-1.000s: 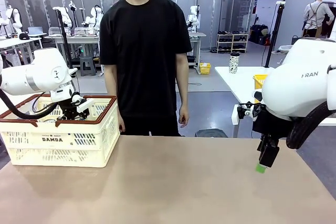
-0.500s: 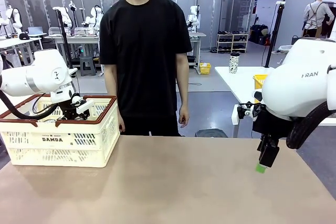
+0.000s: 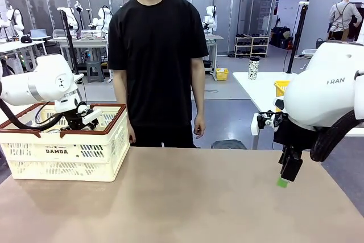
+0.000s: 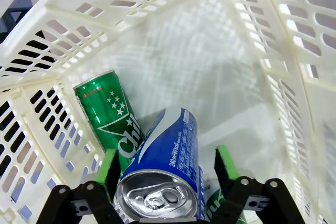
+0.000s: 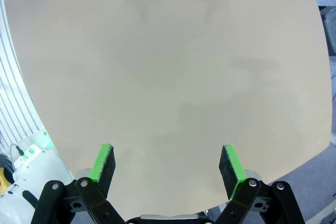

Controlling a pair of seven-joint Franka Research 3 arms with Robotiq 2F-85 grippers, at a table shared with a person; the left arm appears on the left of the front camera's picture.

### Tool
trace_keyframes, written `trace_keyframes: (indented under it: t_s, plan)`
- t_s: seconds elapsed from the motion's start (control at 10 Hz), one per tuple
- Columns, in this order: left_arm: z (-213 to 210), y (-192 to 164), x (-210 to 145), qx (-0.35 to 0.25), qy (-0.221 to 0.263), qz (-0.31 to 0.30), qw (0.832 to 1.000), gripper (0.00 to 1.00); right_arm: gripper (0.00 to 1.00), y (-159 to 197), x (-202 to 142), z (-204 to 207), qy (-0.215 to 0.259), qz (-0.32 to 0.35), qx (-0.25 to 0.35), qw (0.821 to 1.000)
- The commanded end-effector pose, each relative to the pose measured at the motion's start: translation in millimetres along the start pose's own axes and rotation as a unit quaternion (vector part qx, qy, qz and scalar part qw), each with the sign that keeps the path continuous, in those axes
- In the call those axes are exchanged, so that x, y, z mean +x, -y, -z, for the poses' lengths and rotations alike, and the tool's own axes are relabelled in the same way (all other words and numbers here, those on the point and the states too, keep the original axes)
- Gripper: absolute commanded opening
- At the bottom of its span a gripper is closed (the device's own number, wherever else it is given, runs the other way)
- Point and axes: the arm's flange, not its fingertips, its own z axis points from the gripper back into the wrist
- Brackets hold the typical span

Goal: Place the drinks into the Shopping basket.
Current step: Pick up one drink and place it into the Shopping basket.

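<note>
Shopping basket (image 3: 85, 160) on the table's (image 3: 187, 203) left end, drinks (image 4: 163, 166) inside, person (image 3: 157, 55) behind the table

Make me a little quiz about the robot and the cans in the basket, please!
1. True or false: the blue can sits between the left gripper's green pads, inside the Shopping basket.
2. What colour is the can lying beside the blue one? A) red B) green C) yellow
3. Fill in the gap: the right gripper hangs over the bare ____ with its jaws wide apart and nothing between them.

Key:
1. True. The pads stand on either side of the blue can; whether they press it is hard to tell.
2. B
3. table
</note>
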Motion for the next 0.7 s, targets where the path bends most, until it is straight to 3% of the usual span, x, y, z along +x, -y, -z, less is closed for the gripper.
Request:
trace_keyframes:
  t_s: [0.0,0.6]
  plan:
    - [-9,12,6,0.018,0.015,0.014,1.000,1.00,1.00,0,-1,0,-0.003,0.001,0.000,1.000]
    - [-50,12,17,0.028,0.004,0.018,0.999,1.00,1.00,0,-1,0,-0.003,0.001,0.000,1.000]
